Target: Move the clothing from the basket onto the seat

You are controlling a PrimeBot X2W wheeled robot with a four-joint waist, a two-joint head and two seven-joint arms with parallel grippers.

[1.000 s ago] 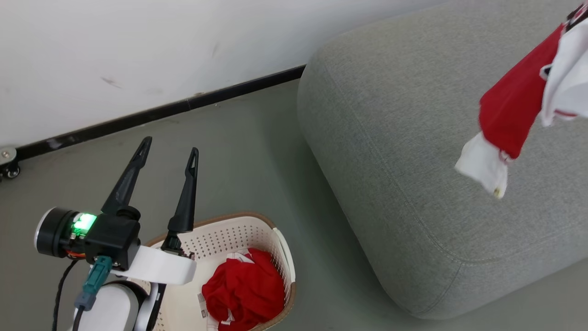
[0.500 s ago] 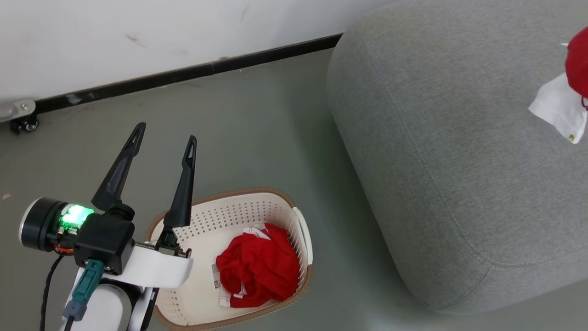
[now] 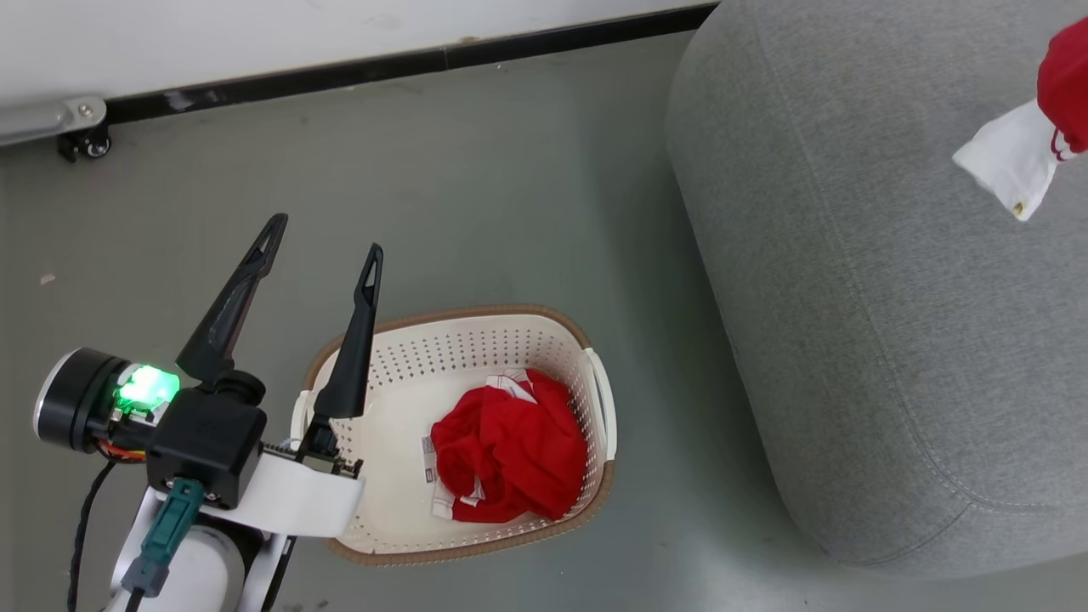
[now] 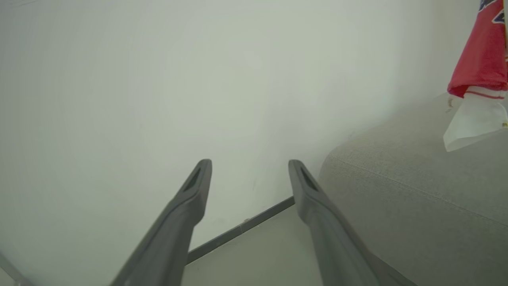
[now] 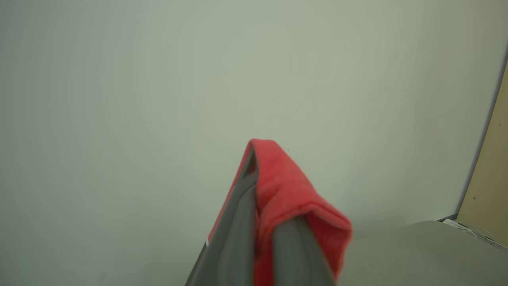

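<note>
Since a second ago the head camera has been swung round, so the whole scene is shifted: the basket [image 3: 476, 348], cut off at the near edge before, is now seen whole, and less of the hanging garment [image 3: 1062, 85] is seen at the right edge. The left gripper [image 3: 325, 238] is held as before, its two dark fingers spread apart with nothing between them, raised just left of the basket's left rim; a green light [image 3: 146, 388] is lit on its wrist. From the left wrist, the same gripper [image 4: 250, 163] is seen pointed at the white wall [image 4: 158, 79], with the sofa [image 4: 397, 198] to the right. The basket is set on the grey floor [image 3: 510, 187], near the sofa [image 3: 850, 297] but apart from it. A crumpled garment [image 3: 510, 446], red with white trim, is left lying in the right half of the basket. The hanging garment [image 4: 482, 59] is held up over the sofa's far right part, a white piece dangling below the red cloth; whether the cushion is touched cannot be told. In the right wrist view, the right gripper [image 5: 260, 186] is seen clamped on a fold of this red cloth [image 5: 285, 186], which is draped over the fingertips, and the sofa [image 5: 416, 254] is seen low at the right. A black baseboard [image 3: 340, 72] is run along the far wall, and a small caster [image 3: 85, 144] is seen at the far left.
</note>
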